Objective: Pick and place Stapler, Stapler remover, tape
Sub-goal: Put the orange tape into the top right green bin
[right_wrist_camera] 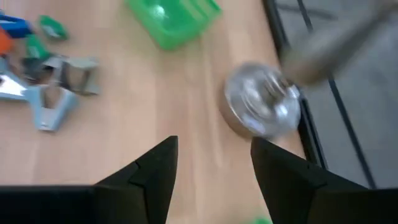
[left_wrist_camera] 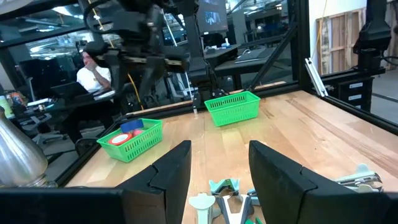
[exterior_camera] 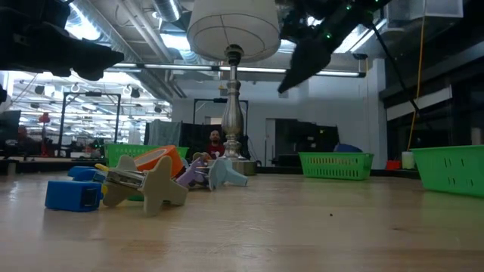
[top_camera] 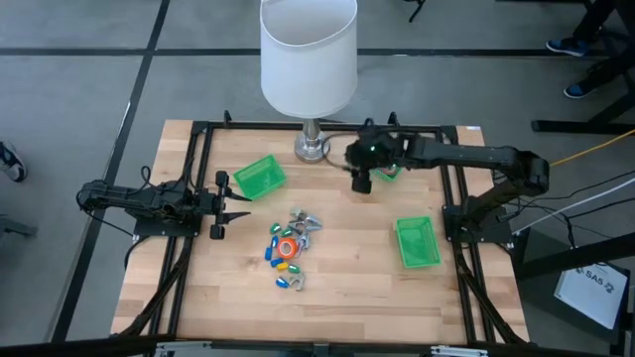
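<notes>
At the far side of the desk (top_camera: 337, 297), beside the lamp (top_camera: 309, 59), the right gripper (top_camera: 362, 178) hangs in the air with its fingers (right_wrist_camera: 158, 171) spread and nothing between them. It is close to a green bin (left_wrist_camera: 132, 138) that already holds a red piece and a blue one. In the middle of the desk lies the heap: the orange tape (top_camera: 287, 248) roll, some green pieces, small blue and yellow staplers (exterior_camera: 73, 193), and silvery claw-shaped staple removers (right_wrist_camera: 56, 102) along its far edge. A second green bin (top_camera: 260, 178) stands near the lamp on the left, a third bin (top_camera: 417, 243) on the right. The left gripper (top_camera: 236, 206) waits at the left edge, fingers (left_wrist_camera: 171, 171) apart, pointing at the heap.
</notes>
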You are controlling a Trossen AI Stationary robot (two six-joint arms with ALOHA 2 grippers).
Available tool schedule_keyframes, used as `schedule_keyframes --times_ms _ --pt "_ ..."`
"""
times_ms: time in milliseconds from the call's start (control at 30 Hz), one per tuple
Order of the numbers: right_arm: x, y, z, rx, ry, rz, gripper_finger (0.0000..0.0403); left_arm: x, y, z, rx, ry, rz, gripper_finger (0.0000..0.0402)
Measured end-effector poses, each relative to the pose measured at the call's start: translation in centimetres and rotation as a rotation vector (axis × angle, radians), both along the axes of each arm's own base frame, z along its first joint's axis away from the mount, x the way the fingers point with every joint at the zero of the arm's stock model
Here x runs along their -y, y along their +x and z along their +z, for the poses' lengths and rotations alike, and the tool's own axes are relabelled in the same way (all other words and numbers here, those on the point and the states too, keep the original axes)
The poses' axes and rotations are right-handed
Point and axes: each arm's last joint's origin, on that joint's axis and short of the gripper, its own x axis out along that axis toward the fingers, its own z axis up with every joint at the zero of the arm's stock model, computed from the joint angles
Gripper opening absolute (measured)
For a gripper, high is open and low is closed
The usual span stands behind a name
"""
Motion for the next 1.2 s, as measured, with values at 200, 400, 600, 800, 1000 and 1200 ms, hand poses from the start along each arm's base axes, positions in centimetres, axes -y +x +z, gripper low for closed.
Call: schedule_keyframes --times_ms 200,400,600,800,1000,1200 --pt "-2.6 2.6 -0.9 0.066 -0.082 0.152 0.0207 0.0 0.0 0.0 0.0 0.0 0.0 0.0157" --pt "-4.1 5.1 -2.5 0.08 -0.079 0.286 0.0207 0.0 0.0 0.0 -0.001 0.0 0.0 0.0157" --pt "-4.9 9.0 -3.4 -0.033 -0.008 0.352 0.0207 0.0 0.0 0.0 0.0 0.0 0.0 0.0157" --pt "-6.5 12.5 -4.2 -0.18 -0.022 0.457 0.0207 0.0 0.0 0.0 0.0 0.0 0.0 0.0157" --pt "-9.3 14.5 -4.2 -0.179 0.076 0.62 0.0207 0.0 0.0 0.0 0.0 0.0 0.0 0.0157" --pt "-13.1 15.2 -4.2 -0.134 0.069 0.717 0.0207 0.0 0.0 0.0 0.0 0.0 0.0 0.0157"
